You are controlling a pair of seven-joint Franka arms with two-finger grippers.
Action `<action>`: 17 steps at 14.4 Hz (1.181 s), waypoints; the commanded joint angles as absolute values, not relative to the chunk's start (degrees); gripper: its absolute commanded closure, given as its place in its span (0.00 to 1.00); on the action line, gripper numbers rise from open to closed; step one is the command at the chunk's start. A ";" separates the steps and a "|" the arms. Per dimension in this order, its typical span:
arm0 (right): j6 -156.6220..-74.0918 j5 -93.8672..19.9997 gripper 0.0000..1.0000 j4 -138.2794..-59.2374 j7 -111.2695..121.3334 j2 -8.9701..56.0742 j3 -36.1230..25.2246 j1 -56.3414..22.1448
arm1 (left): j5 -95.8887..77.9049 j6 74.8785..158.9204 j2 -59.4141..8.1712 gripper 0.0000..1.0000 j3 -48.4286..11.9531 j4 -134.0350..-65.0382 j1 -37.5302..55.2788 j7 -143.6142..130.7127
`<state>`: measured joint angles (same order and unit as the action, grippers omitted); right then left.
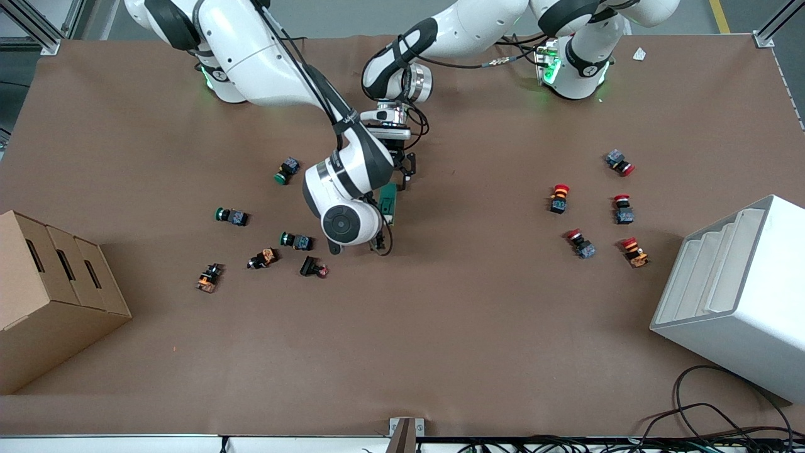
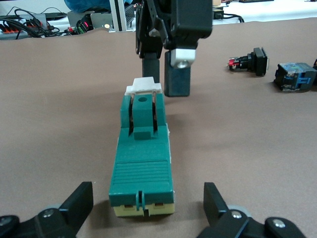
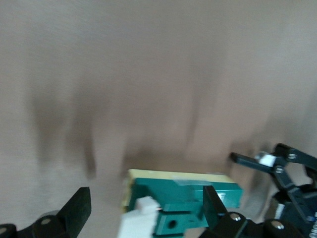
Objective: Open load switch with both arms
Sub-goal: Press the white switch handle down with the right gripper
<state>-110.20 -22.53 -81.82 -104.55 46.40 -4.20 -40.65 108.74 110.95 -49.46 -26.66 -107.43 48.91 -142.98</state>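
Observation:
The load switch (image 1: pixel 388 204) is a dark-green block lying flat on the brown table near its middle. It has a cream base and a white lever (image 2: pixel 143 87) at the end nearer the front camera. My left gripper (image 1: pixel 402 173) is low at the switch's other end. It is open, and its fingers (image 2: pixel 79 201) flank the cream end (image 2: pixel 143 210) without touching. My right gripper (image 1: pixel 380 234) hangs over the lever end, also open, with the lever (image 3: pixel 141 218) and green body (image 3: pixel 188 198) between its fingers (image 3: pixel 77 206). The left wrist view shows the right gripper (image 2: pixel 166 74) just past the lever.
Green-capped push buttons (image 1: pixel 286 171) (image 1: pixel 231 216) (image 1: pixel 295 240) and other small buttons (image 1: pixel 263 258) (image 1: pixel 312 267) lie toward the right arm's end. Red-capped buttons (image 1: pixel 558 198) (image 1: pixel 622 209) lie toward the left arm's end. A cardboard box (image 1: pixel 50 296) and a white bin (image 1: pixel 736 296) stand at the table's ends.

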 commanded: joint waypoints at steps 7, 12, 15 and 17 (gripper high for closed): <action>-97.92 -23.99 0.00 -79.19 -104.77 44.83 -4.48 -42.10 | 109.78 110.48 -51.15 0.02 -26.10 -106.52 50.01 -143.88; -96.68 -23.82 0.00 -79.19 -104.50 44.12 -2.11 -42.01 | 109.69 110.48 -51.68 0.01 -26.10 -106.26 50.01 -143.88; -95.45 -23.82 0.00 -79.36 -104.41 44.12 -2.02 -42.45 | 109.69 110.48 -51.77 0.01 -26.10 -106.26 50.01 -143.88; -94.14 -23.82 0.00 -79.80 -103.37 44.30 -2.02 -42.71 | 109.69 110.48 -51.68 0.01 -26.10 -106.52 50.01 -143.88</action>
